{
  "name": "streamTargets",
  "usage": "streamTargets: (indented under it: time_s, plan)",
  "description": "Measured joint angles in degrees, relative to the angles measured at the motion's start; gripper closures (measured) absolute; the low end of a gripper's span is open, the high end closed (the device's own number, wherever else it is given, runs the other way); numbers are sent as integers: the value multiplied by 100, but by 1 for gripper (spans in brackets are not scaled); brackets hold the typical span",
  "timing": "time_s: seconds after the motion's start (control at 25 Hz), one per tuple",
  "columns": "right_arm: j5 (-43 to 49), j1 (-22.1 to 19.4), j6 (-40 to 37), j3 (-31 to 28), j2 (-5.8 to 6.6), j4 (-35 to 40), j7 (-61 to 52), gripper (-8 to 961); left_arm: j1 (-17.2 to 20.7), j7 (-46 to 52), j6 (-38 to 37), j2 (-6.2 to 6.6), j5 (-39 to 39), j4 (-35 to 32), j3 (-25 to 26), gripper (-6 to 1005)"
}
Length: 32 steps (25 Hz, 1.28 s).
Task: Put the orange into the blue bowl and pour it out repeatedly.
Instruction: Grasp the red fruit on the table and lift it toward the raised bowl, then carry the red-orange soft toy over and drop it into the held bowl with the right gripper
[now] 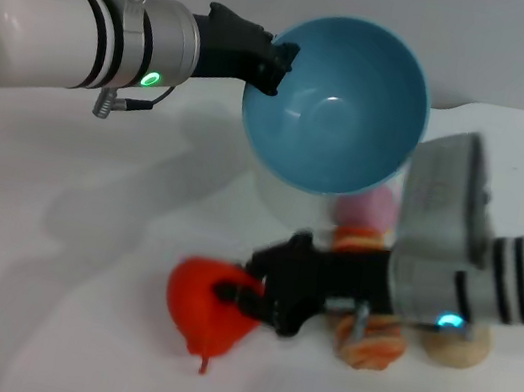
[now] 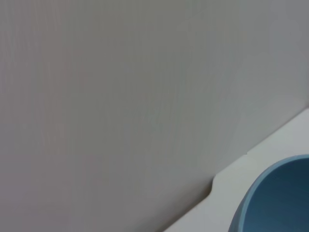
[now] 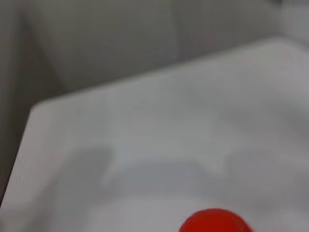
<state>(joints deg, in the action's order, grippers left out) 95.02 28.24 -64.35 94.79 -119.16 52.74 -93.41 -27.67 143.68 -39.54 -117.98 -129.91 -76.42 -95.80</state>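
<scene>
The blue bowl (image 1: 343, 109) hangs in the air at the back, tipped so its plain inside faces me, and nothing lies in it. My left gripper (image 1: 277, 65) is shut on its left rim. A curve of the blue bowl (image 2: 275, 198) shows in the left wrist view. The orange (image 1: 201, 312), red-orange with a small stem tip, is low over the white table in front of the bowl. My right gripper (image 1: 242, 296) reaches it from the right with its black fingers closing on its right side. The top of the orange (image 3: 212, 222) shows in the right wrist view.
Toy foods sit under and beside the right arm: a pink ball (image 1: 366, 209), an orange-and-cream striped roll (image 1: 370, 345), and a tan ball (image 1: 461, 348). The white table (image 1: 67, 324) spreads to the left and front.
</scene>
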Motion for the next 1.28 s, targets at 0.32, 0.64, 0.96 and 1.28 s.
streamTargets:
  time_s: [0.32,0.64,0.96,1.28]
  plan:
    - [-46,-234,-1311,-1439,30,725,33,831,-20,-16,-58,3,-100,175,10,1001]
    - [-232,-539,-2521,-3267,37,1902,-74,896,-262,35,-732,3,-126,322,47,1000]
    - [188,-629,-2649,-3707,31,1818,-238,922,-672,360,-1628,-11,-318,182,45,1001]
    - [453,-536,-2403,-3640,62,961,-292,921,-699,487,-1595,-24,-488,182,45,1000]
